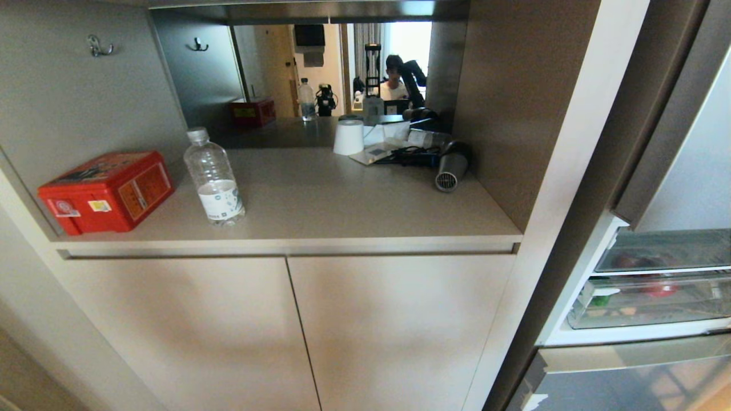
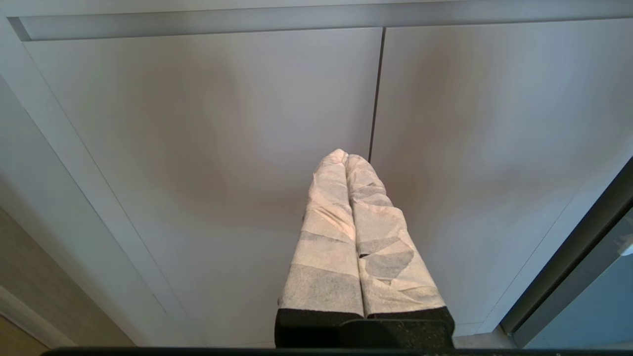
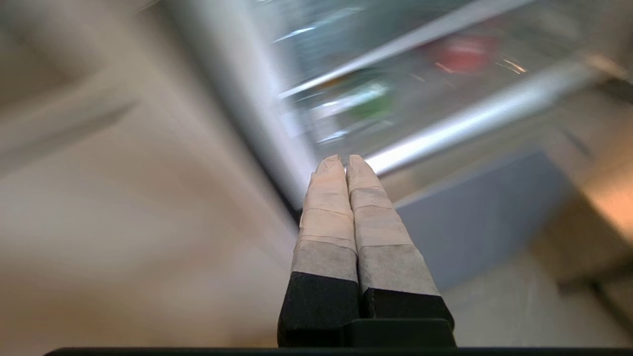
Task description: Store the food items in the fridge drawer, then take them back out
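Fridge drawer (image 1: 651, 305) long axis left-right; right gripper (image 3: 345, 163) and left gripper (image 2: 346, 157) fingers together, empty.

Left gripper (image 2: 346, 157) fingers (image 2: 329, 232) together (tape-wrapped), facing cabinet doors (image 2: 198, 148).

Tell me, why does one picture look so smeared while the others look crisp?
The right wrist view is motion-blurred: the fridge drawer streaks, while the right gripper itself stays sharp. The head view is crisp, with window glare behind the counter. The left wrist view is sharp, with soft shadows around the left gripper.
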### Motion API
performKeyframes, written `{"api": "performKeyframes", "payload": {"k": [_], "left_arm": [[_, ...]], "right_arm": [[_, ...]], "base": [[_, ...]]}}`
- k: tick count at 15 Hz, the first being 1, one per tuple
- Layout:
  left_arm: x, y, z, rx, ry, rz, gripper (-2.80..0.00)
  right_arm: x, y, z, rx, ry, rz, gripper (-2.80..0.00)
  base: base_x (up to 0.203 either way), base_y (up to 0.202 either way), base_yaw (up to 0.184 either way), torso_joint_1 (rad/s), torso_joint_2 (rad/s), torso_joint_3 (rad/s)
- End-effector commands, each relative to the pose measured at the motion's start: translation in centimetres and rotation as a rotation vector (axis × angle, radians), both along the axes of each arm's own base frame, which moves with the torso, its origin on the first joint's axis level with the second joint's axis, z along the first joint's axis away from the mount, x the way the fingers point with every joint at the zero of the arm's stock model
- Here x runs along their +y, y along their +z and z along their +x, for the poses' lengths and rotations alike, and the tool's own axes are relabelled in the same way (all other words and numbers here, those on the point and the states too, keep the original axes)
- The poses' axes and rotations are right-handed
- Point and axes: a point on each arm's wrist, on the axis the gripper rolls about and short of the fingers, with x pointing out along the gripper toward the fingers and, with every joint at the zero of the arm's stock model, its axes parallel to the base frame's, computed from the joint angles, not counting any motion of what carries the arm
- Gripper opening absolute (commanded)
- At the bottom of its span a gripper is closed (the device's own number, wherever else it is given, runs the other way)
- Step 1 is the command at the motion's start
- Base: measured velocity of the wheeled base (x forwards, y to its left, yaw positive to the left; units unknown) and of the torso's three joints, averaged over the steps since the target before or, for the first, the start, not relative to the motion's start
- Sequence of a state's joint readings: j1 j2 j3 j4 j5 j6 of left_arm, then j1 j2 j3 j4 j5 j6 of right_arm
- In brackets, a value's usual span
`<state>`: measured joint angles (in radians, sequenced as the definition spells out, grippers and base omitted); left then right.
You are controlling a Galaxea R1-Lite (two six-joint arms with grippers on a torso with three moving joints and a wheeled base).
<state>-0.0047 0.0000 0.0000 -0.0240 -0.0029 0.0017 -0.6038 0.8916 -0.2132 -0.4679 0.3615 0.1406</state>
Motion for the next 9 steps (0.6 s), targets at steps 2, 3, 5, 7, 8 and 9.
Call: {"api": "performKeyframes", "payload": {"k": [2,3,5,7,8,9], "left_arm": [[0.0,-0.3,0.1,0.01,0.0,0.0,-2.8],[0.0,-0.3,0.1,0.01,0.0,0.0,-2.8],[0.0,-0.3,0.1,0.01,0.0,0.0,-2.8],[0.0,-0.3,0.1,0.01,0.0,0.0,-2.8],[0.0,-0.3,0.1,0.01,0.0,0.0,-2.8],[0.0,-0.3,0.1,0.01,0.0,0.0,-2.8]], "right_arm": [[3.6,-1.1,-2.4,-0.081,0.162,-0.103,-2.8],[4.2,-1.8,-3.9,-0.124,0.192,-0.134,-2.8],[4.6,-3.7,-6.7,-0.162,0.221,-0.184,-2.8],[4.7,-5.9,-8.5,-0.136,0.25,-0.245,-2.8],[4.7,-6.8,-9.3,-0.14,0.262,-0.267,-2.8],[4.7,-7.6,-9.9,-0.148,0.27,-0.282,-2.8]], "base": [[0.0,0.0,0.0,0.0,0.0,0.0],[0.0,0.0,0.0,0.0,0.0,0.0],[0.0,0.0,0.0,0.0,0.0,0.0],[0.0,0.0,0.0,0.0,0.0,0.0],[0.0,0.0,0.0,0.0,0.0,0.0],[0.0,0.0,0.0,0.0,0.0,0.0]]}}
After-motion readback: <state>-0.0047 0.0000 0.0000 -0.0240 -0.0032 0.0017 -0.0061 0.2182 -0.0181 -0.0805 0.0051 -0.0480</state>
